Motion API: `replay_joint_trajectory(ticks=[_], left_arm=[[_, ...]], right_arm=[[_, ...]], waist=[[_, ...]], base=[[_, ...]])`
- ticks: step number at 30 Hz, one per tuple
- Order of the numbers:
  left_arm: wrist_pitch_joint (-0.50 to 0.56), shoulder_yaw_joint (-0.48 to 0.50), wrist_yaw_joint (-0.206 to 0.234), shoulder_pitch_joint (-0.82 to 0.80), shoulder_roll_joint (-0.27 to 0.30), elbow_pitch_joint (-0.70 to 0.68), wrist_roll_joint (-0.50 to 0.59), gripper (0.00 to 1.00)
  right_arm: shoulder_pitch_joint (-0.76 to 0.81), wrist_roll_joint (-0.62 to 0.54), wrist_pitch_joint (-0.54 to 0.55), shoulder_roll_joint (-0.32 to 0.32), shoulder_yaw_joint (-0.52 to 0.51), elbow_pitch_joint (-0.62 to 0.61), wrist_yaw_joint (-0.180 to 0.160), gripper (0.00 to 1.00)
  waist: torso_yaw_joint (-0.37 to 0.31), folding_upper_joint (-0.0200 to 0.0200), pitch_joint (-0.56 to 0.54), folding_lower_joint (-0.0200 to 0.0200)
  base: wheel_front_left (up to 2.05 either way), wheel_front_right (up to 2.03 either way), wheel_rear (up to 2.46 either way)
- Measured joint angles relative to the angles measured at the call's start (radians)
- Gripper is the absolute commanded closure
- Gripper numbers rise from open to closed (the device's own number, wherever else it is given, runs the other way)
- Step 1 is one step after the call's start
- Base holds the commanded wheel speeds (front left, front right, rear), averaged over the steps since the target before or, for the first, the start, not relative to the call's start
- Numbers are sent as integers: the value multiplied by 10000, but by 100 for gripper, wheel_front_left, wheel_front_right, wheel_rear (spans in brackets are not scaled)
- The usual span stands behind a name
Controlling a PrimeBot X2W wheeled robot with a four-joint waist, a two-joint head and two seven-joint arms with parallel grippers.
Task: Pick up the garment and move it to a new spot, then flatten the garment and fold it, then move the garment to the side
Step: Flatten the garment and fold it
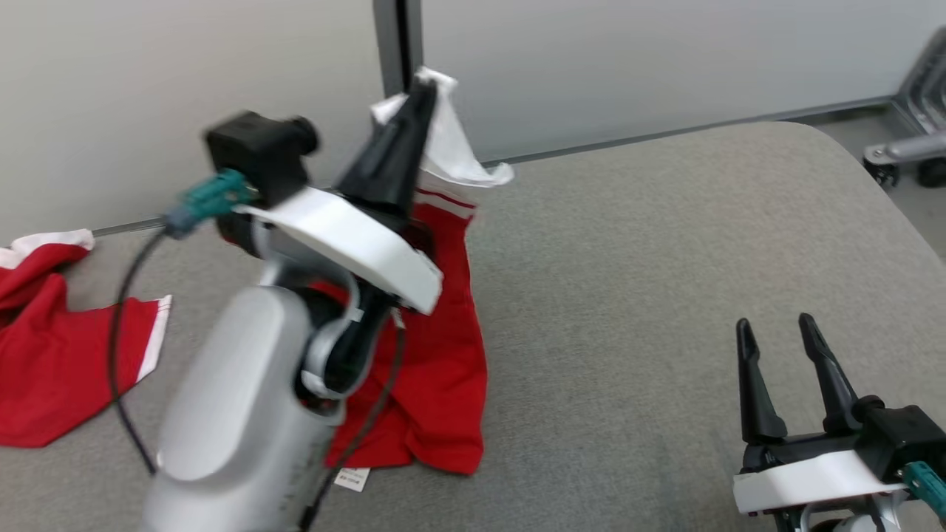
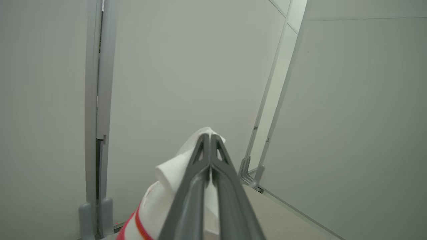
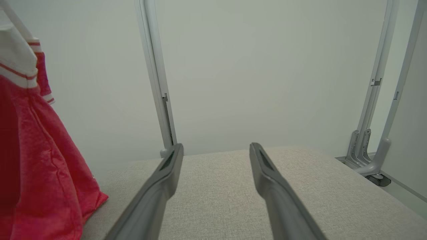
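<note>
The garment (image 1: 440, 369) is a red top with white trim. My left gripper (image 1: 427, 85) is shut on its white edge and holds it up above the grey surface (image 1: 665, 295), so the red cloth hangs down with its lower end resting there. The left wrist view has the closed fingers (image 2: 210, 140) pinching white fabric (image 2: 170, 180). My right gripper (image 1: 776, 332) stands open at the lower right, nothing between its fingers. In the right wrist view the hanging garment (image 3: 36, 160) is off to the left of my open right gripper (image 3: 215, 150).
More red cloth with white trim (image 1: 52, 340) lies on the surface at the far left. Pale partition walls (image 1: 628, 59) with a grey post (image 1: 395, 44) stand behind. A wheeled metal base (image 1: 909, 148) sits on the floor at the far right.
</note>
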Motion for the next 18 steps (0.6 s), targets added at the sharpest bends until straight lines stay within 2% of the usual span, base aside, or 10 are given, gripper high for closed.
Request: replay_joint_trajectory(ticks=[3, 6, 11, 15, 16, 17, 18], left_arm=[[-610, -587, 104, -12, -347, 750, -119, 100], [-1198, -1455, 174, -145, -401, 1611, -341, 100], [-2261, -3450, 219, -462, -454, 2573, -1528, 100], [-3007, -4598, 117, -727, -451, 3302, -2211, 98], [-3216, -4847, 117, -755, -453, 3421, -2380, 59], [-3346, -5102, 117, -801, -435, 3532, -2504, 0], [-3405, -5321, 115, -825, -435, 3605, -2681, 0]], right_arm=[[-104, 21, 2, 0, 253, 25, 0, 0], [-221, 63, 0, -2, 451, 21, 0, 0], [-377, 171, 0, -4, 525, -4, 0, 0], [-420, 351, 0, -2, 529, -58, 0, 0], [-420, 380, 0, -4, 504, -73, 0, 0], [-420, 433, 0, -4, 483, -88, 0, 0], [-420, 437, 2, -4, 460, -94, 0, 0]], waist=[[-363, 0, 157, 0], [-765, 0, 359, 0], [-1394, 0, 821, 0], [-1801, 0, 1182, 0], [-1872, 0, 1266, 0], [-1931, 0, 1345, 0], [-1971, 0, 1411, 0]], base=[[0, 0, 0], [0, 0, 0], [0, 0, 0], [0, 0, 0], [0, 0, 0], [0, 0, 0], [0, 0, 0]])
